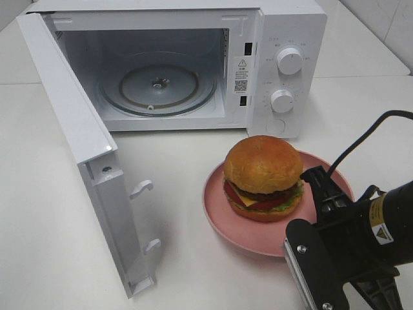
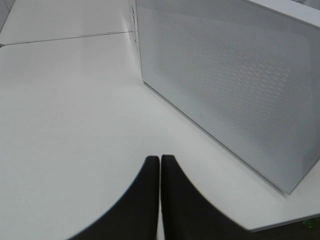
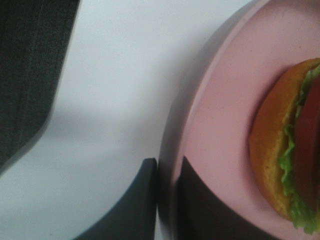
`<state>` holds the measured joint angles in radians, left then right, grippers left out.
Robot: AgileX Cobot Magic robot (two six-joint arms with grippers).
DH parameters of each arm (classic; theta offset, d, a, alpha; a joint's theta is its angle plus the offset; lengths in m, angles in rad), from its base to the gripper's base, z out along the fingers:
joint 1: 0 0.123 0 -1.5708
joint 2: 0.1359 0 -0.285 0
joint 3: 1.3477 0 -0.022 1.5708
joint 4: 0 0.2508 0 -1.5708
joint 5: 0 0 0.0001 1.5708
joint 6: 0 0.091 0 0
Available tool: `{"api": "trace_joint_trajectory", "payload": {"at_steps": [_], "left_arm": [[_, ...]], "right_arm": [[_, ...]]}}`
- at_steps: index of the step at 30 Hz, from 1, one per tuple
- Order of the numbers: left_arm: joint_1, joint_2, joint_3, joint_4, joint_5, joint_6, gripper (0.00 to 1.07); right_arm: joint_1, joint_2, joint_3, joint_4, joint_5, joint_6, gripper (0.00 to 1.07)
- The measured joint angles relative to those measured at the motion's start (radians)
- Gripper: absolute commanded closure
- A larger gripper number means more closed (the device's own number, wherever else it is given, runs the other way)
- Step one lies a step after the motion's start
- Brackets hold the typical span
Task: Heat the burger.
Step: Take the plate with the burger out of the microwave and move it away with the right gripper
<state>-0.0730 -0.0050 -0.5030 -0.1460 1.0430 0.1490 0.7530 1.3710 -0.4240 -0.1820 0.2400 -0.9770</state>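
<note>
Right claw (image 3: 167,167) was clamped on the rim of the round pink plate (image 3: 220,115), one finger under/outside the edge, the other on the inside face, jaws nearly together with just the rim between them. The burger (image 1: 263,179), a glossy golden-brown bun with dark patty, red tomato, green lettuce and yellow cheese, sat upright on that plate, just inboard of the right claw and not touching it; in the right wrist view its bottom bun and lettuce (image 3: 290,165) sat close past the fingertips. Plate was held just above the white desk (image 1: 51,226). Beyond the burger from the right claw stood the white microwave oven (image 1: 284,39), its door (image 1: 84,142) swung fully open, glass turntable (image 1: 157,87) visible inside, two round knobs (image 1: 290,60) on the panel. Plate was just in front of the oven's control side, apart from it. Left claw (image 2: 160,162) was closed with fingers pressed together, gripping nothing, hovering over bare desk with the oven's perforated white side panel (image 2: 235,80) ahead of it and off to one side.
</note>
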Motion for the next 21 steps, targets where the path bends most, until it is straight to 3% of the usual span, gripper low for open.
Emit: {"api": "trace_joint_trajectory", "payload": {"at_steps": [8, 12, 13, 15, 21], "left_arm": [[0.0, 0.0, 0.0, 0.0, 0.0, 0.0, 1.06], [0.0, 0.0, 0.0, 0.0, 0.0, 0.0, 1.06], [0.0, 0.0, 0.0, 0.0, 0.0, 0.0, 1.06], [0.0, 0.0, 0.0, 0.0, 0.0, 0.0, 1.06], [0.0, 0.0, 0.0, 0.0, 0.0, 0.0, 1.06]], "right_arm": [[0.0, -0.001, 0.047, -0.154, 0.034, 0.346, 1.07], [0.0, -0.001, 0.048, -0.399, 0.105, 0.713, 1.07], [0.0, -0.001, 0.048, -0.399, 0.105, 0.713, 1.07], [0.0, -0.001, 0.049, -0.554, 0.166, 1.002, 1.07], [0.0, -0.001, 0.049, -0.619, 0.174, 1.16, 1.07]]}}
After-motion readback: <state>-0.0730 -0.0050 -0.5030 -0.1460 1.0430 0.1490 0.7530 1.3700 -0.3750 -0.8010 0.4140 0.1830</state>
